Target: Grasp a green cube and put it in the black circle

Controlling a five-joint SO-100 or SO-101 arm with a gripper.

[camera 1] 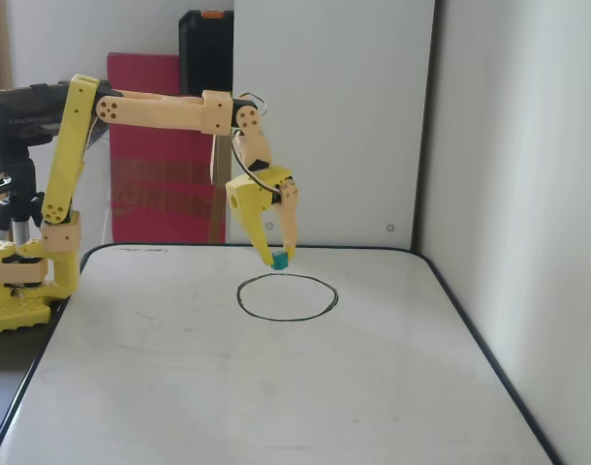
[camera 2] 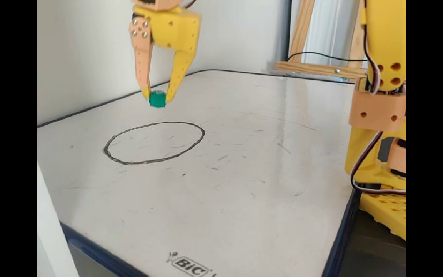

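Fixed view from the front: no legible writing. The work surface is a whiteboard point(camera 1: 276, 387) with a dark rim, white panels standing behind and to the right, and a red panel point(camera 1: 145, 155) with a black case above it at the back. The yellow arm point(camera 1: 150, 108) rises from its base at the left, reaches horizontally to the right, then bends down at the wrist. The gripper point(camera 1: 279, 254) points down with its fingers pinched on the green cube point(camera 1: 279, 260), held clear of the board, above the far edge of the black circle point(camera 1: 287, 296).

Fixed view from the side: the printed mark "BIC" point(camera 2: 190, 266) reads on the board's near edge. The board surface point(camera 2: 244, 173) shows faint scuffs and marker traces. A wooden frame point(camera 2: 310, 67) stands behind. The arm's base and lower link point(camera 2: 383, 57) fill the right edge. The gripper point(camera 2: 157, 96) hangs vertically, fingertips clamped on the cube point(camera 2: 157, 99), off the surface, beyond the circle point(camera 2: 154, 142).
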